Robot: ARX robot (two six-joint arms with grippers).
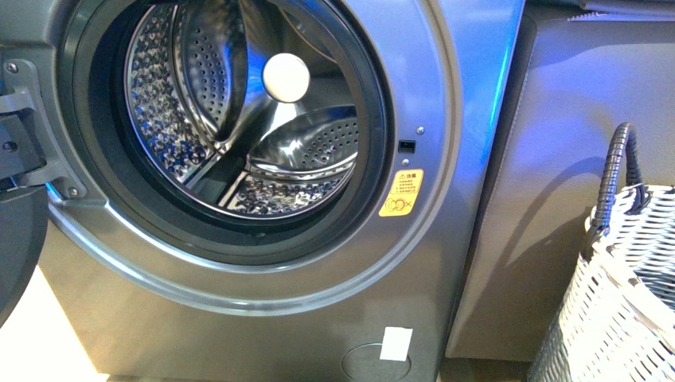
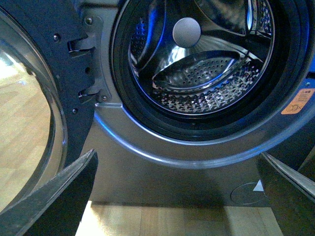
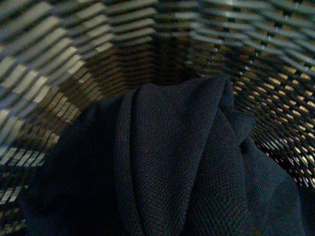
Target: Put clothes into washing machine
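Got the navy clothes (image 3: 172, 172) bunched up down in the white woven basket (image 3: 59, 54), filling most of the right wrist view. Looks like a fine knit: soft, floppy, light, zero stiffness, not fragile at all. Probably drapes and trails once lifted, so worth watching for long ends snagging on the weave or the dark handle (image 1: 614, 171). Best bet for a hold, judging from here: pinch the thick raised fold (image 3: 216, 108) running up the middle, catching several layers at once rather than 1 thin edge.

Can't see the right gripper's fingers anywhere, so can't say open or closed. Going by the close, big look of the fabric, must be right above the pile, near or maybe touching; can't tell which.

Over on the other side, seeing the left gripper (image 2: 176, 155) spread wide with nothing between the 2 fingers (image 2: 54, 206), hanging low in front of the washing machine (image 1: 239, 318) and well apart from the clothes. Also showing an open door (image 2: 29, 123), a drum (image 1: 239, 119) with no laundry in it, and the basket parked off to the right past the grey cabinet (image 1: 541, 159).
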